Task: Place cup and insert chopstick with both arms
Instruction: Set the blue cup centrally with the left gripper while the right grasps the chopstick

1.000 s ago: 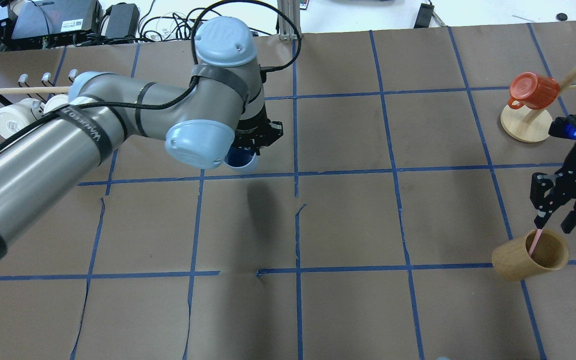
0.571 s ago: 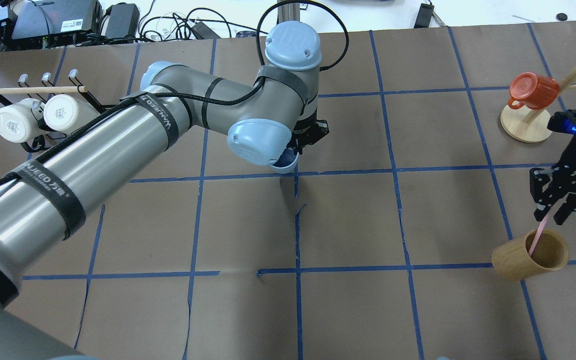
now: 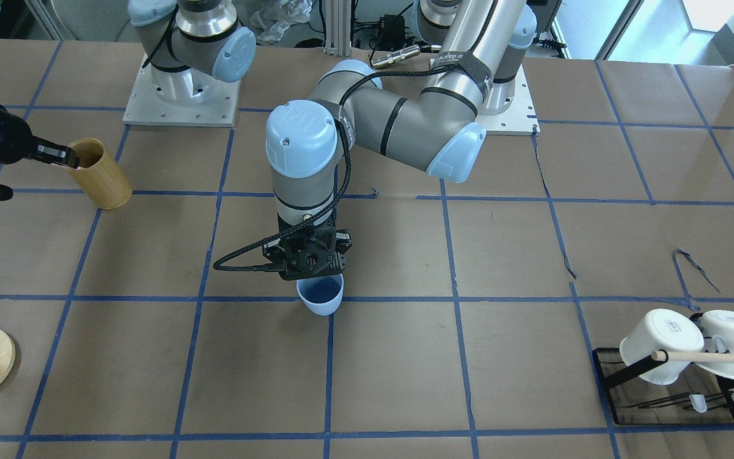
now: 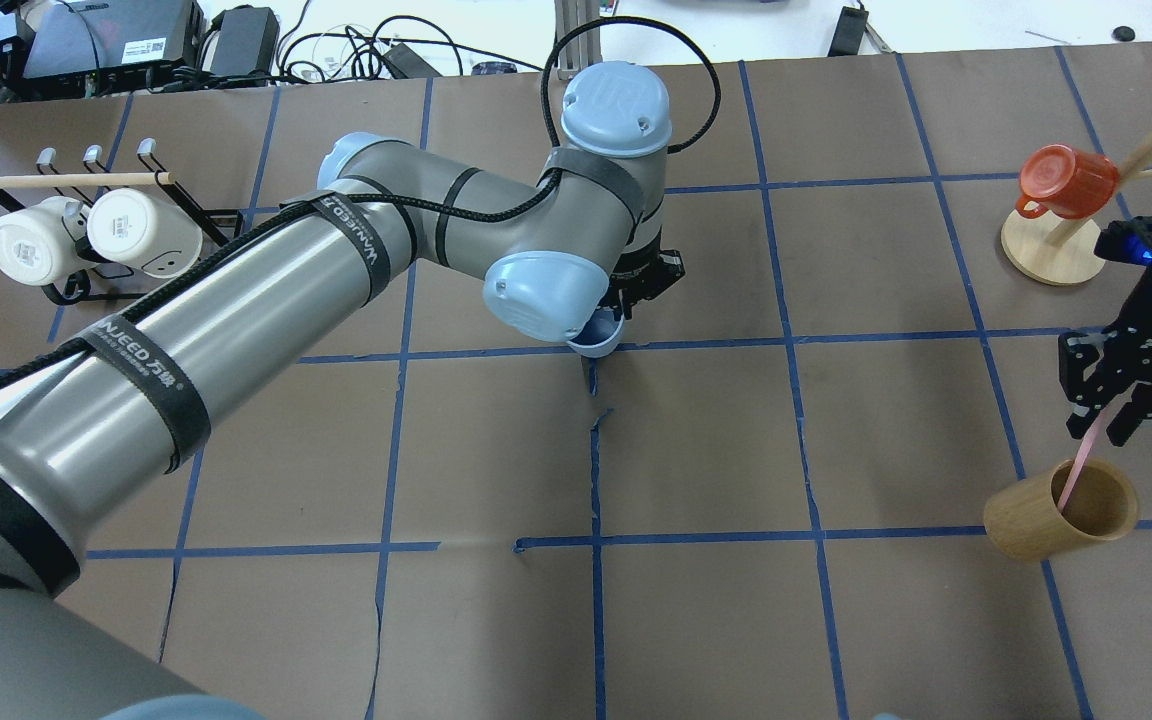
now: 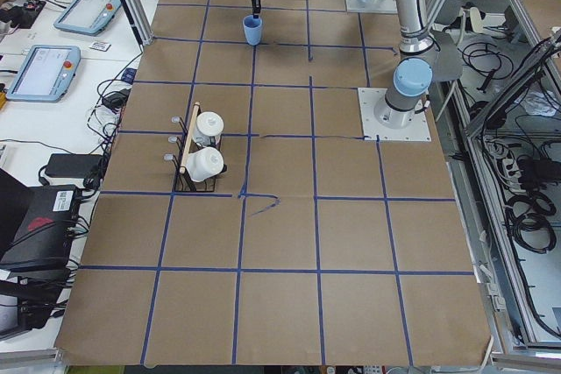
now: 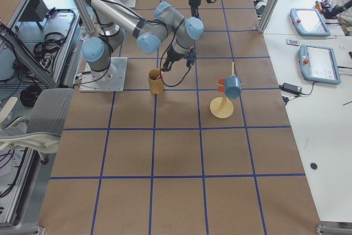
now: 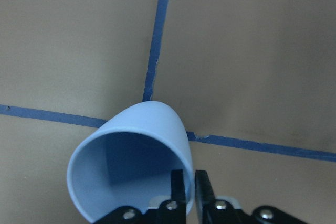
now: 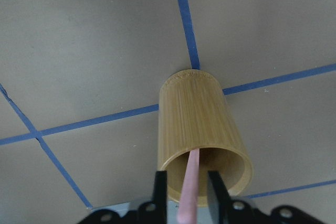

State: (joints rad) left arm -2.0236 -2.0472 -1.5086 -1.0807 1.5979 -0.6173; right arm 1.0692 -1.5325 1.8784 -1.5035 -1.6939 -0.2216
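Observation:
My left gripper point(image 4: 626, 305) is opening around the rim of the light-blue cup point(image 4: 596, 338). The cup is upright at a crossing of blue tape lines near the table's middle point(image 3: 320, 294). I cannot tell whether the base touches the table. The left wrist view shows the cup's point(image 7: 131, 156) open mouth with my fingers parted on either side of its wall. My right gripper point(image 4: 1101, 425) is part open around the top of the pale-pink chopstick point(image 4: 1076, 470). The chopstick's point(image 8: 189, 187) lower end stands inside the tan wooden cylinder point(image 4: 1061, 515).
A black rack with two white mugs point(image 4: 86, 235) and a wooden rod point(image 4: 66, 180) stands at the far left. A wooden mug tree point(image 4: 1051, 250) with a red mug point(image 4: 1066, 180) stands at the far right, behind my right gripper.
My left arm has carried the cup to the right, to the central tape crossing. My right gripper has partly closed around the chopstick.

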